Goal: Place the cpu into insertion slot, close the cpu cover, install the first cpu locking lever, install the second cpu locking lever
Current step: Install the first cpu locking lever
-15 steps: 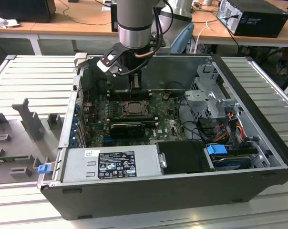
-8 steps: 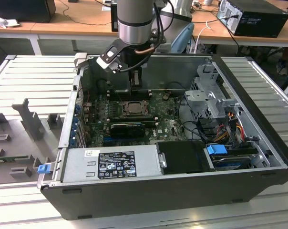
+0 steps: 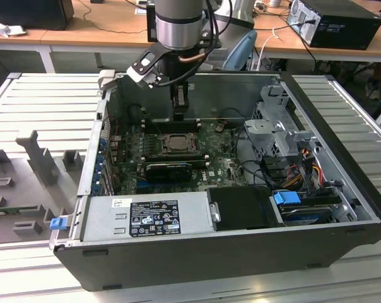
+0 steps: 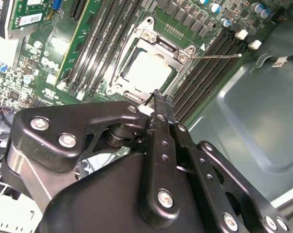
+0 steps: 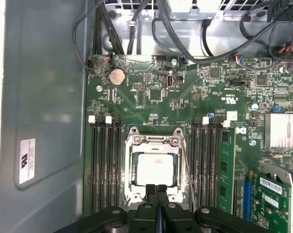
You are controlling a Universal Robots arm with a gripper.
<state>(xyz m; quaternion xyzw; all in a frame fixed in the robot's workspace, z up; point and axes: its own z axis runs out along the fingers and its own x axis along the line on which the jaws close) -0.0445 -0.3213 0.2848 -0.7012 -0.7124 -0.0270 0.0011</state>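
Cpu [image 5: 155, 168], pale silver square, inside closed cpu cover [image 5: 154, 143], fingers [image 5: 150, 195] together

cpu [image 5: 155, 169] in slot [image 5: 133, 170] on board [image 5: 146, 111] — cover [image 5: 154, 143] down around it, memory slots [image 5: 105, 165] either side. Gripper [image 5: 156, 187] over slot's edge. Board inside case [image 3: 197, 252] — drive cage [image 3: 275, 129] at the exterior view's right.

The cpu [image 5: 156, 170] has a pale matt metal face; the cpu cover [image 5: 155, 142] is bright bare metal. The pincer [image 5: 156, 187] is smooth black with a slight sheen; the case wall [image 5: 44, 87] is dull grey metal.
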